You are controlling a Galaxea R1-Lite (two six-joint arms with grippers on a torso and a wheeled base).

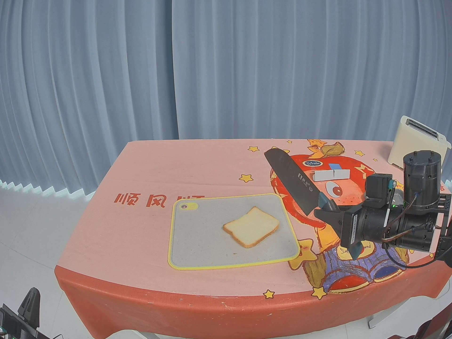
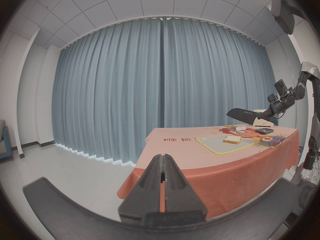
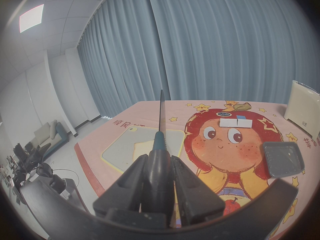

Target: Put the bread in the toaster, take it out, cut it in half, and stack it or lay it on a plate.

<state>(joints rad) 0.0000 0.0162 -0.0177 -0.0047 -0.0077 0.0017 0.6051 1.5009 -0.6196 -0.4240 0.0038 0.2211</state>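
A square slice of bread (image 1: 251, 226), pale crumb inside a tan crust, lies flat and whole on the board (image 1: 202, 241), right of its centre. The board is a speckled grey rounded rectangle with a yellow rim and a holed tab at its far-left corner. It rests on a salmon cloth (image 1: 141, 175) printed with stars and a cartoon face.

The right gripper (image 1: 330, 207) hangs just right of the board, black jaws pinching the teal handle of the knife (image 1: 292, 179). The broad dark blade is raised and points far-left.

A smooth cream boxy toaster (image 1: 416, 142) stands far right. A dark, shallow rectangular plate (image 3: 283, 159) lies nearer than it.

The left gripper (image 2: 162, 174) sits low, off the table's left, jaws pressed together.
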